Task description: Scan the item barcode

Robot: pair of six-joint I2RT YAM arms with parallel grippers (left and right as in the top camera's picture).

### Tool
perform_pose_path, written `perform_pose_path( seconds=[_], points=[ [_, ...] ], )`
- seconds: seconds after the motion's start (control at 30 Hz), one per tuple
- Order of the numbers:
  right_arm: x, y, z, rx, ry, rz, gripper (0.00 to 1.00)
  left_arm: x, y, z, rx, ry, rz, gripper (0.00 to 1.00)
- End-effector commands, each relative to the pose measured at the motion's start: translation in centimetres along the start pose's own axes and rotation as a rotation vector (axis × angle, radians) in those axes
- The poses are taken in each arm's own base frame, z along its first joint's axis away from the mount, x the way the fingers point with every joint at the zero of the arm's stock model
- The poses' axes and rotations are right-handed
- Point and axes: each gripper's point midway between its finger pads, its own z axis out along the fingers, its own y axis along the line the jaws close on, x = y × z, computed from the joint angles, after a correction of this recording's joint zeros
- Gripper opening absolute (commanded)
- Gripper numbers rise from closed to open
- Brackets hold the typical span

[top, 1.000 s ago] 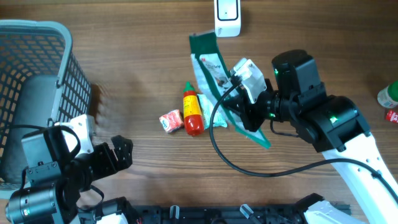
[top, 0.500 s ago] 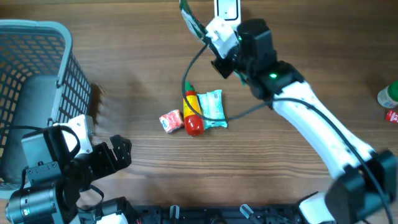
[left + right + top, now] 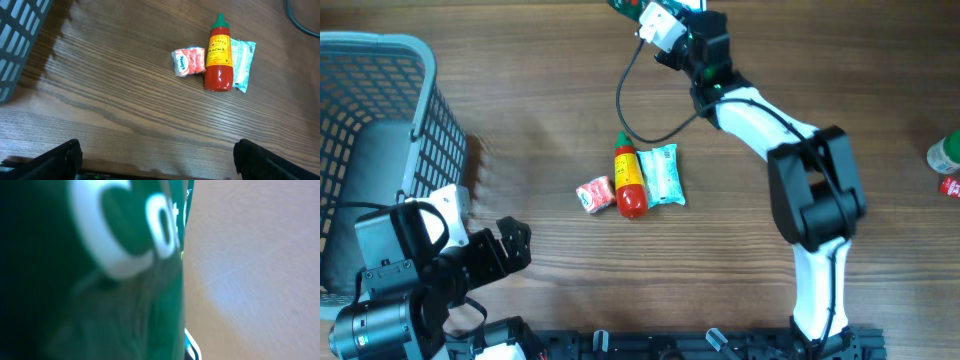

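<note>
My right arm stretches to the far edge of the table in the overhead view. Its gripper [image 3: 636, 11] is shut on a dark green packet [image 3: 620, 5], of which only a corner shows at the top edge. In the right wrist view the green packet [image 3: 100, 280] with white lettering fills the left half and hides the jaws. A white and blue edge [image 3: 192, 349] peeks out below it. My left gripper [image 3: 160, 161] hovers well above the table at the near left, open and holding nothing, its dark fingertips [image 3: 65, 155] far apart.
A red sauce bottle [image 3: 630, 180] lies mid-table between a red-and-white sachet [image 3: 595, 194] and a pale green packet [image 3: 663, 175]. A grey plastic basket [image 3: 380, 150] stands at the left. A white bottle [image 3: 944, 154] sits at the right edge. A black cable [image 3: 640, 120] loops from the right arm.
The right arm has swung the green packet from mid-table up to the far edge, stretching out fully. The left arm has not moved.
</note>
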Motion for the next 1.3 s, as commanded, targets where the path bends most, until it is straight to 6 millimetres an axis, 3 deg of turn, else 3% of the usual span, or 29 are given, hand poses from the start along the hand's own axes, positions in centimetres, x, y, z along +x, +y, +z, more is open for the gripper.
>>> perform_pose_path(
  seconds=[0.0,0.1,0.2,0.33,0.43,0.5,0.57,0.7,0.73,0.87,0.93,1.0,1.17,1.27],
  points=[
    [-1.3,-1.2,1.1,0.031,-0.039,-0.060,0.04,0.0,0.1,0.0,-0.003,-0.004,-0.009,1.00],
    [-0.8,0.2,1.1,-0.042,-0.039,-0.058,0.04,0.0,0.1,0.0,-0.003,-0.004,-0.009,1.00],
    [-0.7,0.1,1.1,-0.038,-0.027,-0.016,0.04,0.0,0.1,0.0,-0.003,-0.004,-0.009,1.00],
    [-1.3,-5.0,-0.9,0.070,0.025,0.043,0.04,0.0,0.1,0.0,-0.003,-0.004,-0.009,1.00],
    [1.2,-10.1,-3.4,0.163,0.157,0.060,0.04,0.0,0.1,0.0,-0.003,-0.004,-0.009,1.00],
    [6.1,-14.5,-6.0,0.262,0.325,0.100,0.04,0.0,0.1,0.0,-0.003,-0.004,-0.009,1.00],
    [11.3,-17.2,-8.1,0.314,0.461,0.122,0.04,0.0,0.1,0.0,-0.003,-0.004,-0.009,1.00],
    [22.8,-19.6,-12.6,0.270,0.638,0.285,0.04,0.0,0.1,0.0,-0.003,-0.004,-0.009,1.00],
    [26.9,-20.4,-14.6,0.294,0.679,0.406,0.04,0.0,0.1,0.0,-0.003,-0.004,-0.009,1.00],
    [37.4,-21.6,-20.8,0.351,0.831,0.561,0.04,0.0,0.1,0.0,-0.003,-0.004,-0.009,1.00],
    [40.9,-21.6,-23.3,0.375,0.888,0.611,0.04,0.0,0.1,0.0,-0.003,-0.004,-0.009,1.00],
    [43.0,-21.9,-25.2,0.409,0.916,0.660,0.04,0.0,0.1,0.0,-0.003,-0.004,-0.009,1.00],
    [46.2,-23.0,-29.4,0.507,0.960,0.762,0.05,0.0,0.1,0.0,-0.003,-0.004,-0.009,1.00],
    [48.5,-23.5,-33.1,0.586,1.039,0.803,0.04,0.0,0.1,0.0,-0.003,-0.004,-0.009,1.00]
  ],
)
